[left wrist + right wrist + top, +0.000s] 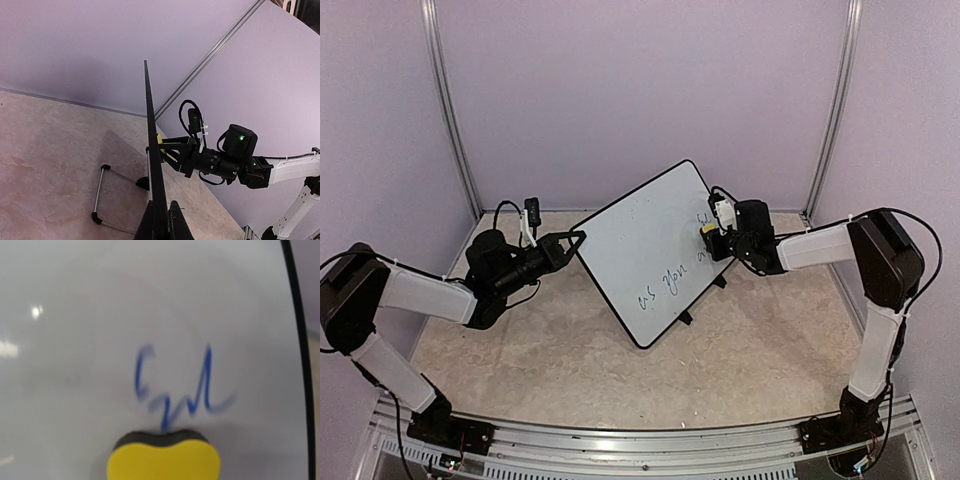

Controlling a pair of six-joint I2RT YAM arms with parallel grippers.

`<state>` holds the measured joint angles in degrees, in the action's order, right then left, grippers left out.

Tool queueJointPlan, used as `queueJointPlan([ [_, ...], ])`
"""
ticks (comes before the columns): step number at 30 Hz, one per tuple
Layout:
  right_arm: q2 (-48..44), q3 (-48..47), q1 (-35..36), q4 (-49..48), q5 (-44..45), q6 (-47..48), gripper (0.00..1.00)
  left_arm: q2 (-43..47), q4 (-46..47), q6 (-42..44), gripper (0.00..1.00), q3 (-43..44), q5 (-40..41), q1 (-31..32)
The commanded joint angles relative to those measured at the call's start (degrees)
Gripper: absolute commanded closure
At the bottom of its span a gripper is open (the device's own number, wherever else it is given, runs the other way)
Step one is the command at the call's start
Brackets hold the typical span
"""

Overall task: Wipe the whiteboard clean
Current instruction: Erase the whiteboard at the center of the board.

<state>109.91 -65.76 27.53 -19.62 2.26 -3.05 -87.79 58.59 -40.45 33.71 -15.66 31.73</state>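
The whiteboard (640,240) stands tilted on the table with blue handwriting (665,285) along its lower part. My left gripper (578,240) is shut on the board's left corner. In the left wrist view the board (151,125) is edge-on between my left gripper's (163,205) jaws. My right gripper (710,238) is shut on a yellow sponge (706,231), which it presses on the board's right side. In the right wrist view the sponge (163,462) rests its dark face on the board (75,340) just below a smeared blue scribble (175,390); the fingers are hidden.
The board's silver wire stand (98,192) rests on the beige tabletop (750,340) behind it. Purple walls with metal uprights (455,120) close in the back and sides. An aluminium rail (640,440) runs along the near edge between the arm bases.
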Motion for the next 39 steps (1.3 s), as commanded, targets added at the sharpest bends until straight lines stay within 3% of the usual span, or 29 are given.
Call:
queueJointPlan([
  [1, 0.1, 4.3, -0.1, 3.4, -0.8, -0.1, 1.0, 1.8, 6.4, 1.9, 1.0, 0.4, -8.6, 2.7],
  [19, 6.6, -15.0, -1.3, 11.8, -1.7, 4.2, 1.0, 2.4, 6.0, 2.3, 1.0, 0.2, -8.4, 2.7],
  [34, 0.9, 2.0, -2.4, 5.9, -1.2, 3.2, 1.0, 1.3, 6.7, 1.6, 1.0, 0.4, -8.8, 2.7],
  [39, 1.3, 0.2, -2.8, 6.2, -1.7, 3.2, 1.0, 1.4, 6.5, 1.7, 1.0, 0.3, -8.7, 2.8],
])
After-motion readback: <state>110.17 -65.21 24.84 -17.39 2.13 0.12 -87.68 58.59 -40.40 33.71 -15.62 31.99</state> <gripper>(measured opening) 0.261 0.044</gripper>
